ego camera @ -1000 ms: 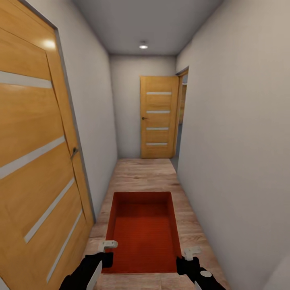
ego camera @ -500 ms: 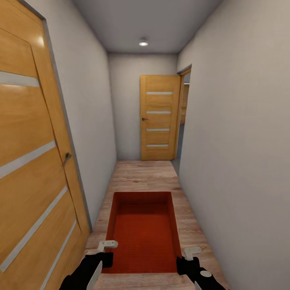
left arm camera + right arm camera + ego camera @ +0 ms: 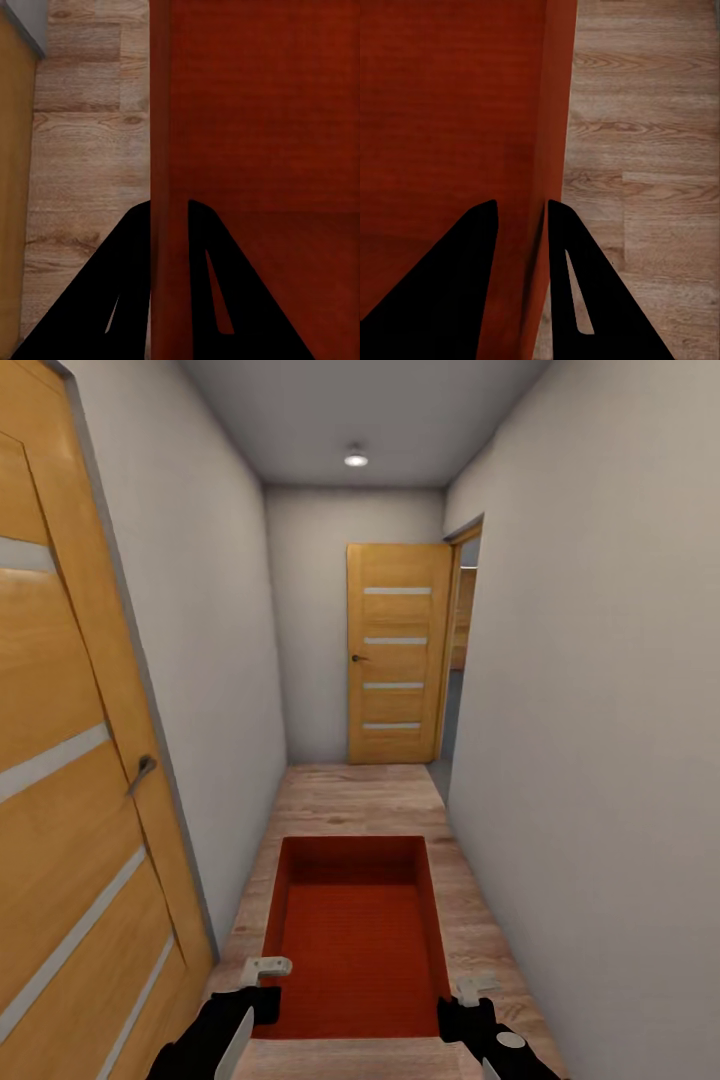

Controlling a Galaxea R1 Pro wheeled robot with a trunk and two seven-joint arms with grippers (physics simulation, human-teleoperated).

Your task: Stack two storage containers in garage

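Note:
One rust-red open-top storage container hangs in front of me over the light wood plank floor of a narrow hallway, carried between both arms. My left gripper is shut on its left wall; the left wrist view has that wall pinched between the black fingers. On the opposite side, my right gripper is shut on the right wall, which runs between its two fingers. The container is empty inside.
White walls close in on both sides. A honey-coloured panel door with a handle stands close at the left. At the hallway's end another such door is open, beside an opening in the right wall.
The whole view has moved forward along the hallway: the left door slides out of frame and the far door looms a bit larger. Both grippers keep the same hold on the container.

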